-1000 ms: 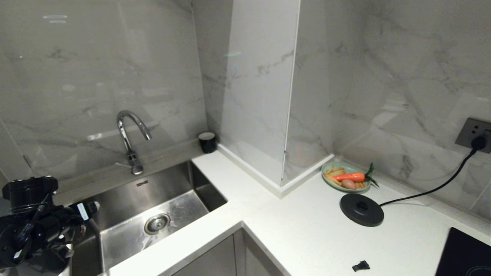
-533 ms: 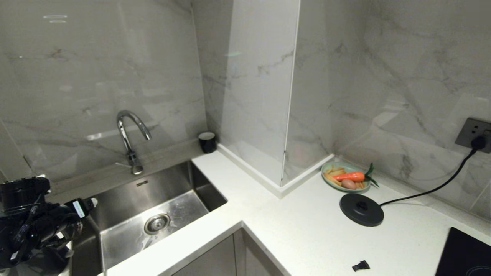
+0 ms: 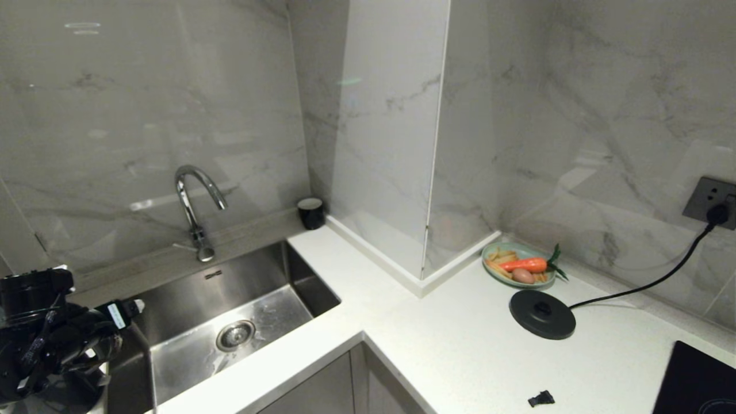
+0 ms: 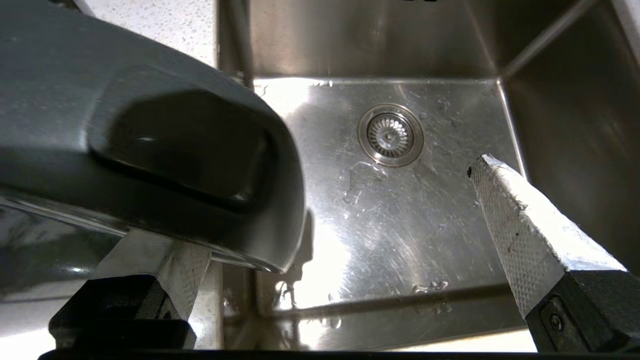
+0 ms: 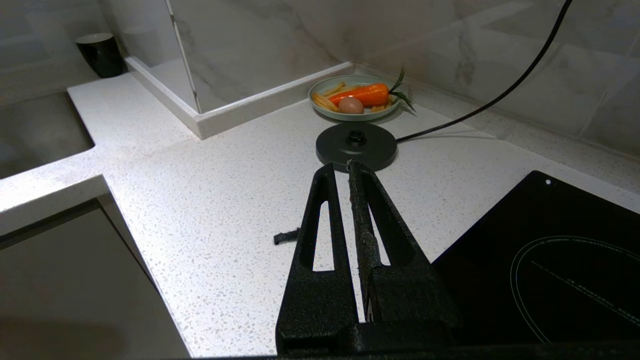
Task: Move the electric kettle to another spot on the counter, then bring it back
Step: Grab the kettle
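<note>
One electric kettle [image 4: 150,150], upright, beside sink [image 4: 400,210]

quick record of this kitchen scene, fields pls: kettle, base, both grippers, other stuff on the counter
electric kettle: off its base, by the sink, close to the left gripper
left gripper: fingers wide open, one partly hidden behind the kettle, the other clear of it over the sink
right gripper: shut, idle above the counter
power base: bare on the counter, cord plugged into the wall socket
plate: behind the base, holds a carrot and other food
black cup: back corner beside the sink
hob: at the counter's right end
</note>
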{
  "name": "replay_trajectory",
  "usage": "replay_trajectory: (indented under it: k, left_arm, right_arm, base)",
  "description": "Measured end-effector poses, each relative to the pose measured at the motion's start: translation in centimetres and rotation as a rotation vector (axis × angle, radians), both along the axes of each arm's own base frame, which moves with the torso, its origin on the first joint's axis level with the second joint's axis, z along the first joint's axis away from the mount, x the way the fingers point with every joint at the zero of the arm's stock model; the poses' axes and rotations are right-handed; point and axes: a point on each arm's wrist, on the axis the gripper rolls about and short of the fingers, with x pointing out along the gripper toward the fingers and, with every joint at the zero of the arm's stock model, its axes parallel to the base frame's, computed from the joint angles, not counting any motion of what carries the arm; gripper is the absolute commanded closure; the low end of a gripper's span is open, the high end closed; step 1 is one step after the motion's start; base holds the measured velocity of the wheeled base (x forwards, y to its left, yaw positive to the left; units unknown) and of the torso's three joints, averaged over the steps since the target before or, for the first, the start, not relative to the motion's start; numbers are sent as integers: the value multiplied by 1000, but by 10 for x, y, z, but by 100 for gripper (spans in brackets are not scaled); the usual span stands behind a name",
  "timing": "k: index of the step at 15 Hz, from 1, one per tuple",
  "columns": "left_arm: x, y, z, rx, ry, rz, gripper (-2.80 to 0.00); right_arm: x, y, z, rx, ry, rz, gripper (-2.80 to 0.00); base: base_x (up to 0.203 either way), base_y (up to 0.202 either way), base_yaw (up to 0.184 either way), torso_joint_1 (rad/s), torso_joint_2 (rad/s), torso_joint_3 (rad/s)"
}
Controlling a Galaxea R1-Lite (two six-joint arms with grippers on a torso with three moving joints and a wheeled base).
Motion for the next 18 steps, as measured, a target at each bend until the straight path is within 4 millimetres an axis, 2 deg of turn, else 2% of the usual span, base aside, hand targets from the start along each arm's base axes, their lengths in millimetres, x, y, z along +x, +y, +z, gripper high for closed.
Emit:
replay_trajectory:
  k: [9, 18]
  left_arm:
    - [10, 7, 1, 9, -22, 10, -280]
    - [11, 8, 7, 27, -62, 10, -280]
  right_arm:
    - [0, 0, 0, 0, 0, 0, 0]
    - [0, 0, 0, 0, 0, 0, 0]
  base:
    - [0, 0, 0, 0, 0, 0]
    - [0, 0, 0, 0, 0, 0]
